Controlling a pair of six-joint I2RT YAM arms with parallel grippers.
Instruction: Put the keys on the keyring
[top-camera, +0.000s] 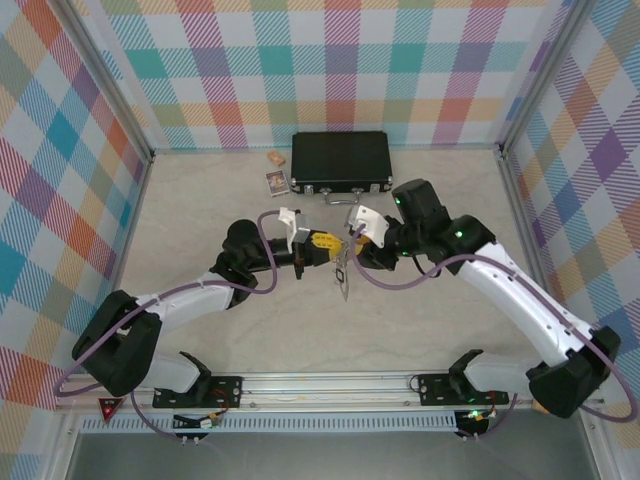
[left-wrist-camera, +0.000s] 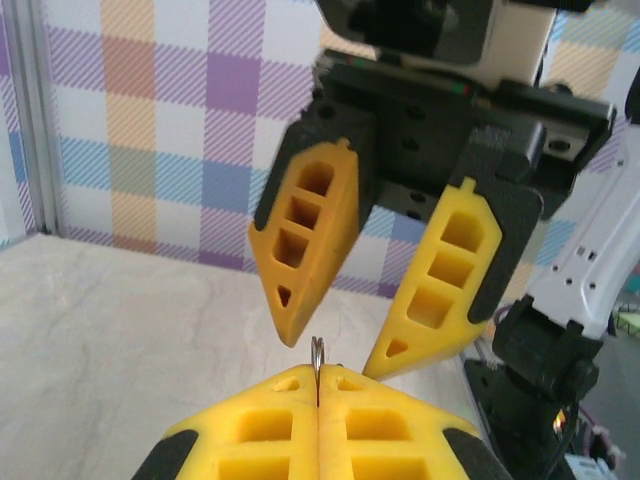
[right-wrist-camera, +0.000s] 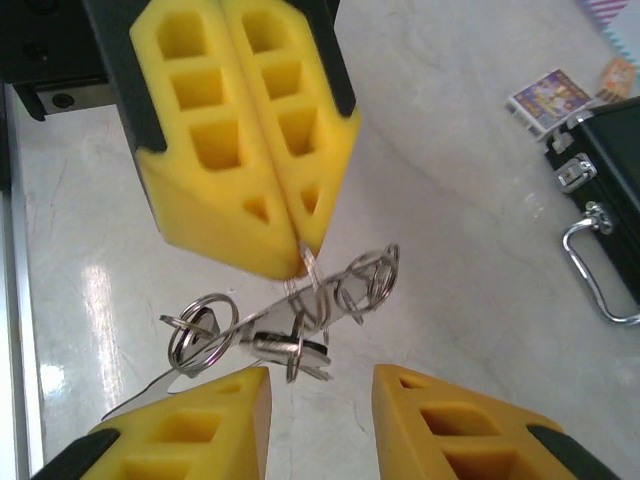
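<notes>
From above, the left hand (top-camera: 318, 247) and right hand (top-camera: 352, 238) face each other close over the tabletop (top-camera: 200, 200), with the keyring (top-camera: 342, 278) hanging between them. In the left wrist view, the left hand's fingers (left-wrist-camera: 260, 430) are pinched together on a thin wire loop (left-wrist-camera: 317, 350). In the right wrist view, the right hand's fingers (right-wrist-camera: 200, 430) stand apart beneath the keyring.

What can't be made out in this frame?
Top external: keyring too small to tell keys from loops.
Left wrist: left pincer hides all but the keyring's edge.
Right wrist: overlapping loops blur whether a key is threaded; left pincer covers the hoop's upper end.
</notes>
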